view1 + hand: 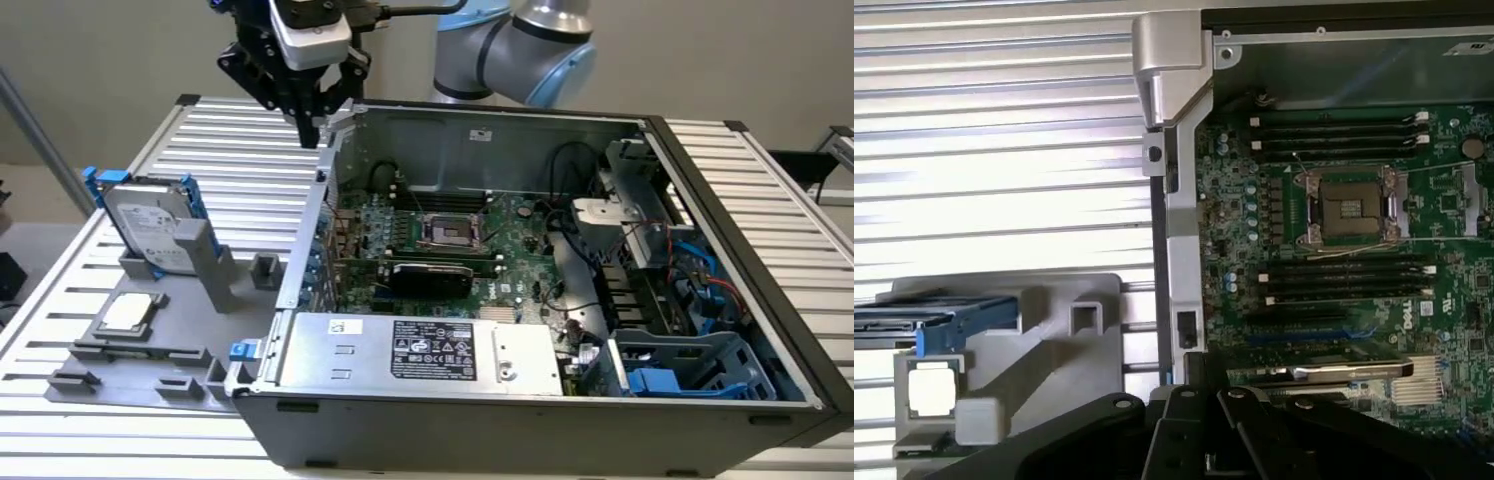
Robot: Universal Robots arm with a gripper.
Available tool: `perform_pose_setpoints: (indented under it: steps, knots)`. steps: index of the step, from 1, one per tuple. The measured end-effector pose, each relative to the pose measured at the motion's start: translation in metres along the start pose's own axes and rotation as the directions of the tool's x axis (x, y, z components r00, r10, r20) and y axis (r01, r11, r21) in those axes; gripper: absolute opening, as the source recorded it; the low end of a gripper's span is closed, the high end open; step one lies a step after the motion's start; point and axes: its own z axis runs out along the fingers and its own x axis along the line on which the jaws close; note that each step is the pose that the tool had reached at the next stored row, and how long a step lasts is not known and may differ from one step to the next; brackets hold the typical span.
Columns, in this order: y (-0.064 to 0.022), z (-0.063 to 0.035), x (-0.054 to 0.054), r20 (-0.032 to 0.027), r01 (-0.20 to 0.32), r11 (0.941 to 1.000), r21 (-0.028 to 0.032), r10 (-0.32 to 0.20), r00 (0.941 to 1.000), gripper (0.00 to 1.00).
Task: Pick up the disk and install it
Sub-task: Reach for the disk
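Reaching the upright disk (144,222) cleanly likely means the gripper (311,138) — shut, empty, above the case (314,230) wall — opens wide first.

site: I read this as a robotics lab bench | slatted aluminium table (240,130) | open PC case (400,430) | grey fixture (140,378) | robot arm (521,50) overhead

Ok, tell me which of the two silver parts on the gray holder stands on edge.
The disk, the labelled one with blue rails, stands upright in its slot; the small square chip lies flat on the gray holder.
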Motion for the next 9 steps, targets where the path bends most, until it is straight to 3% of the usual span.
perform_pose_setpoints:
  steps: [9]
  knots:
    - [-0.0018,-0.0007,0.041,-0.0023,0.0,1.0,0.0007,0.0,1.0,0.11]
